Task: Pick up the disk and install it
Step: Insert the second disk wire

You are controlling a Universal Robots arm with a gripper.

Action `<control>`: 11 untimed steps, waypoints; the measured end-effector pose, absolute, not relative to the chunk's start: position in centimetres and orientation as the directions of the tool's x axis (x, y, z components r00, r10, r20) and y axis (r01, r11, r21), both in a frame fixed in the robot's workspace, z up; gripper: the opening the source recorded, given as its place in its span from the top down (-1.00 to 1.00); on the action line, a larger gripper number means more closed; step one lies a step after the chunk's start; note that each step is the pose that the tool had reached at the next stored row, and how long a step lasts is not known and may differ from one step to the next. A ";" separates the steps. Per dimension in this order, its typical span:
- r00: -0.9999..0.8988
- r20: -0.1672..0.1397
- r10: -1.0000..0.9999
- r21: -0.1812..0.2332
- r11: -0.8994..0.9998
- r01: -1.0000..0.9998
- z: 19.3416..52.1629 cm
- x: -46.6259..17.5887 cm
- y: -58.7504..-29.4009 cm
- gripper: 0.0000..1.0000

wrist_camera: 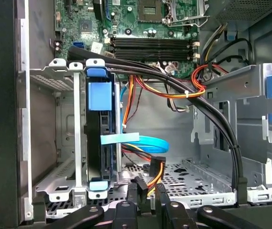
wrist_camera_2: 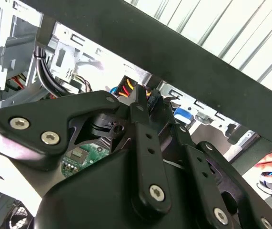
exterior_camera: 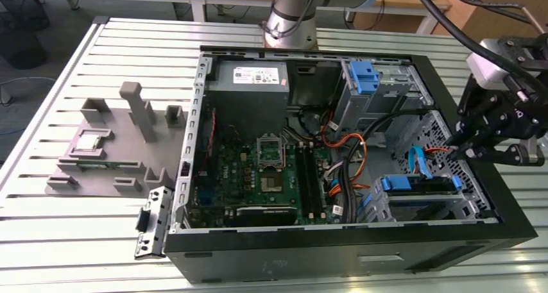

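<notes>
Disk, blue-framed slab upright in perforated metal cage

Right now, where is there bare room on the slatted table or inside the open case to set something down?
Bare slats of the white slatted table border the grey plastic fixture. Inside the black computer case, the perforated metal floor beside the blue-tabbed drive cage is free. Black and orange cables crowd overhead.

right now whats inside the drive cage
A blue carrier stands in the drive cage, holding a dark drive whose face is hidden. A blue cable runs beside it.
</notes>
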State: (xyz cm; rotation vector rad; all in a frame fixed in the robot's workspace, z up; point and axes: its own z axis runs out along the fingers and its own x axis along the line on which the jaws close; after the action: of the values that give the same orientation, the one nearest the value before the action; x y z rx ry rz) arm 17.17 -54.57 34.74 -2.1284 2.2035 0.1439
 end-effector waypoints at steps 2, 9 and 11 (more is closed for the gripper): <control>-0.035 -0.118 -0.992 0.016 0.034 -0.999 34.6 17.2 -54.6 0.41; -0.035 -0.116 -0.993 0.015 0.034 -0.999 34.3 17.0 -54.7 0.41; -0.035 -0.116 -0.993 0.015 0.034 -0.999 34.3 16.7 -54.8 0.41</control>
State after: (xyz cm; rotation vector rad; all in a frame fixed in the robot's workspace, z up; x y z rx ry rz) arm 16.72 -54.76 34.26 -2.1297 2.2046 0.1407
